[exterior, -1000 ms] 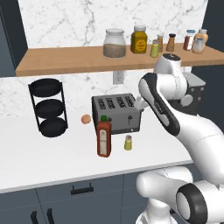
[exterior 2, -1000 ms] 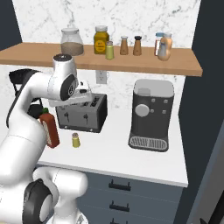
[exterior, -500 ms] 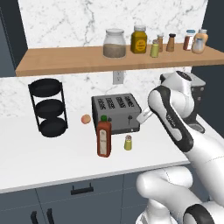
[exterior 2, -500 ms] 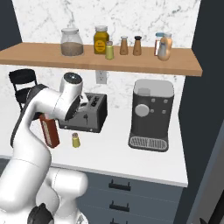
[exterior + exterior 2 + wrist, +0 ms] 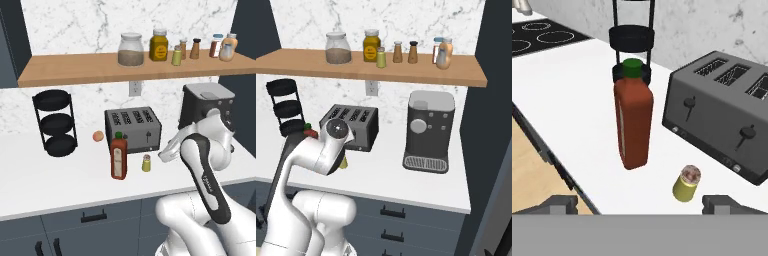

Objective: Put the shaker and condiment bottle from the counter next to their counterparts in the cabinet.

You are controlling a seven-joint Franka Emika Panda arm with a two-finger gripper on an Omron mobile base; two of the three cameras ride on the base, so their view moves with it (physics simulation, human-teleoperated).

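A white counter (image 5: 60, 175) is seen running to a front edge above dark drawers, with bare surface in front of the condiment bottle (image 5: 119, 156) and the shaker (image 5: 146, 163). Both are stood upright near each other, not touching, just ahead of a grey toaster (image 5: 133, 129). A black three-tier rack (image 5: 56, 123) is placed well to the left, a small orange ball (image 5: 98, 135) beside the toaster, and a dark coffee machine (image 5: 429, 131) to the right. Above, the cabinet (image 5: 75, 69) is shown as an open wooden board; the counterparts (image 5: 200, 47) are clustered toward its right end, with a glass jar (image 5: 131, 49) and an amber jar (image 5: 159, 45) beside them and free board to the left.

The arm is bent low over the counter's front, its hand aimed at the bottle and shaker. In the hand view the gripper (image 5: 646, 204) is seen spread wide, empty and touching nothing.
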